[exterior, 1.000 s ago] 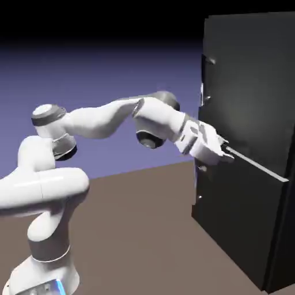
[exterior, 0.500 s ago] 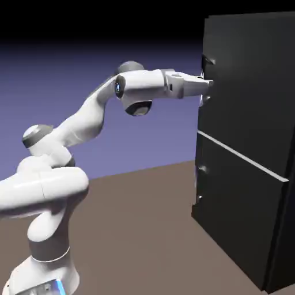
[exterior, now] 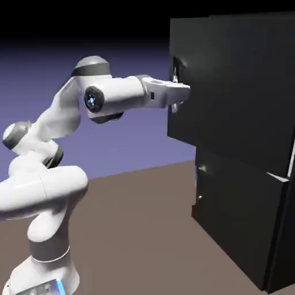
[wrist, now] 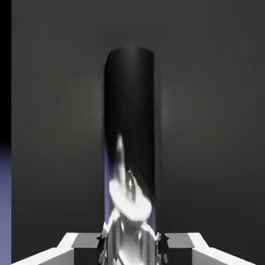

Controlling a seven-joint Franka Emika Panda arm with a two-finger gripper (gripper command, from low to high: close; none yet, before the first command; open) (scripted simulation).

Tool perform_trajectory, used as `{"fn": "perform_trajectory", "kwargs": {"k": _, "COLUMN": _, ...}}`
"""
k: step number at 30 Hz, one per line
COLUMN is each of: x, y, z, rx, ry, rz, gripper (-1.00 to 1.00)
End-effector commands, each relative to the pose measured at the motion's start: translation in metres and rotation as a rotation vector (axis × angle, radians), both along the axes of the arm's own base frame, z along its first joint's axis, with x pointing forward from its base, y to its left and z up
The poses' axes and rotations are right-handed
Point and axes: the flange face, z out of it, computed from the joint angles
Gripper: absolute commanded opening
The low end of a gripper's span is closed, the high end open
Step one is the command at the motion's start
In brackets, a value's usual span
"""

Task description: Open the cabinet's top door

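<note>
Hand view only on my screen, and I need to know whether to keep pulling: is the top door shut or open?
Observer: Partly open. The exterior view shows the top door angled out from the cabinet, its handle-side edge jutting past the lower door.
Operator: I see the fingertips on both sides of the handle. Is the lower door coming along?
Observer: No, the lower door looks closed, flush with the cabinet.
Operator: And how does the gripper come at the handle?
Observer: Roughly level, from the exterior view's left, with the hand well above the lower door's handle.
</note>
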Motion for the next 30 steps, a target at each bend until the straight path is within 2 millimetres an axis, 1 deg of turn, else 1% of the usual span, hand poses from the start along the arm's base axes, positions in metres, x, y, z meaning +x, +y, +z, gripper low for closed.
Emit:
{"fn": "perform_trajectory", "kwargs": {"k": 1, "x": -0.006, "y": -0.006, "z": 0.000, "rx": 0.000, "ry": 0.000, "rz": 0.022, "gripper": -1.00}}
{"fn": "perform_trajectory", "kwargs": {"k": 8, "x": -0.043, "y": -0.052, "z": 0.000, "rx": 0.000, "ry": 0.000, "rz": 0.177, "gripper": -1.00}}
{"fn": "perform_trajectory", "kwargs": {"k": 14, "x": -0.068, "y": -0.093, "z": 0.000, "rx": 0.000, "ry": 0.000, "rz": 0.305, "gripper": -1.00}}
{"fn": "perform_trajectory", "kwargs": {"k": 22, "x": -0.091, "y": -0.146, "z": 0.000, "rx": 0.000, "ry": 0.000, "rz": 0.457, "gripper": -1.00}}
{"fn": "perform_trajectory", "kwargs": {"k": 30, "x": -0.105, "y": -0.203, "z": 0.000, "rx": 0.000, "ry": 0.000, "rz": 0.613, "gripper": -1.00}}
